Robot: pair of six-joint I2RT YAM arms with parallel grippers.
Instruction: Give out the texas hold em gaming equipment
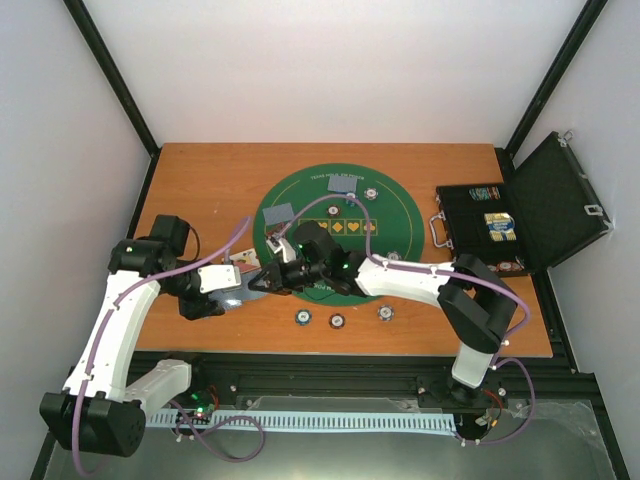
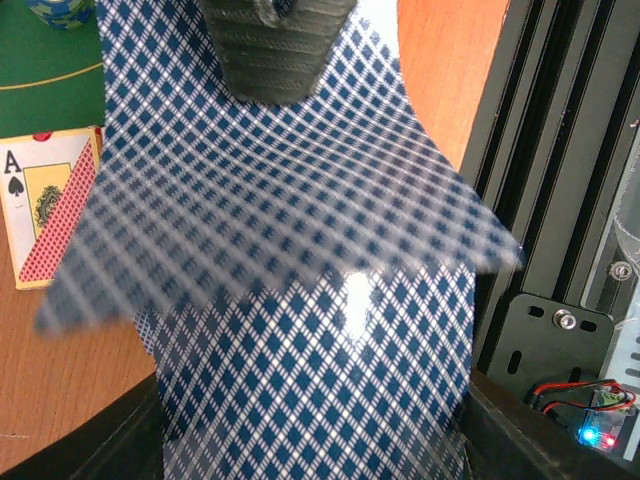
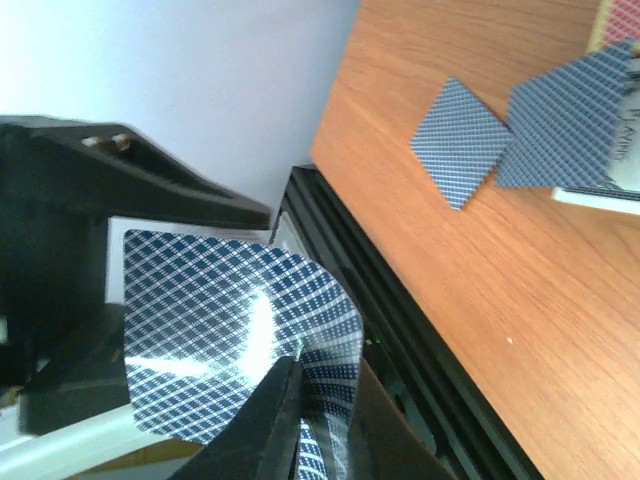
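Note:
My left gripper (image 1: 218, 297) is shut on a deck of blue-diamond-backed cards (image 2: 310, 380), held well above the table's front left; its dark fingers (image 2: 545, 440) flank the deck. My right gripper (image 1: 268, 280) reaches across from the right and is shut on the top card (image 3: 230, 330), which is bent and lifted off the deck; its finger (image 2: 280, 50) shows in the left wrist view. Two cards (image 1: 279, 213) (image 1: 345, 183) lie face down on the green round mat (image 1: 390, 235). Chips lie at the mat's far edge (image 1: 371, 193) and on the wood in front of it (image 1: 302, 317) (image 1: 338, 321) (image 1: 385, 313).
An open black case (image 1: 490, 225) with chips and cards stands at the right. A card box showing an ace of spades (image 2: 45, 205) lies on the wood behind the deck. Two more face-down cards (image 3: 460, 140) (image 3: 565, 120) lie on the wood beside it. A black frame rail (image 1: 330, 365) runs along the front.

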